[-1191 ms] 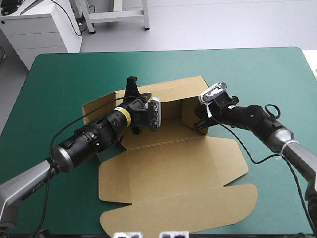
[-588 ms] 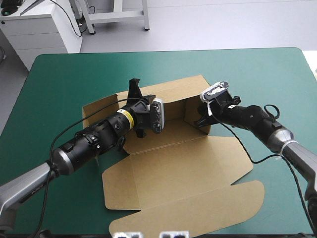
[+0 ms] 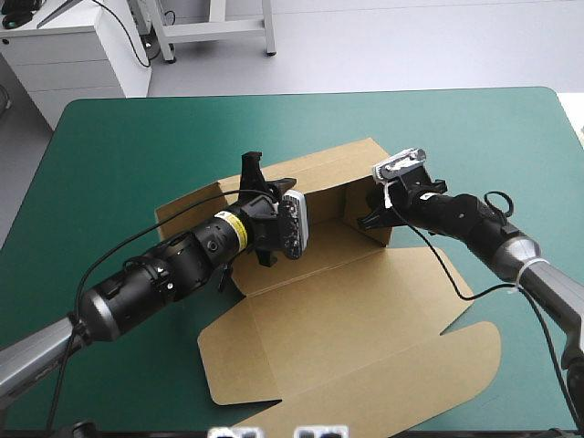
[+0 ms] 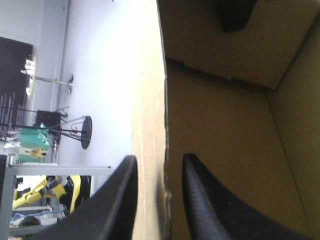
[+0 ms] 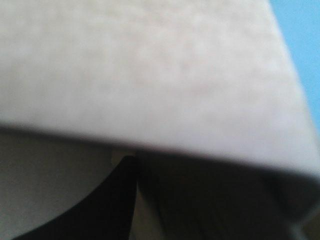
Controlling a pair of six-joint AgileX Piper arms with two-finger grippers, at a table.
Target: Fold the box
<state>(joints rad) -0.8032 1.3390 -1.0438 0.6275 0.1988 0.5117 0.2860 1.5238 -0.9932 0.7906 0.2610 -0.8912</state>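
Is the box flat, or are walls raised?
Partly raised: the box has its far wall in the left pincer, right wall in the right pincer; lid panel lies flat.

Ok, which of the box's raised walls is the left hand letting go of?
The long far wall, its top edge between the left hand's opening fingers. The short right-end wall is held by the right hand.
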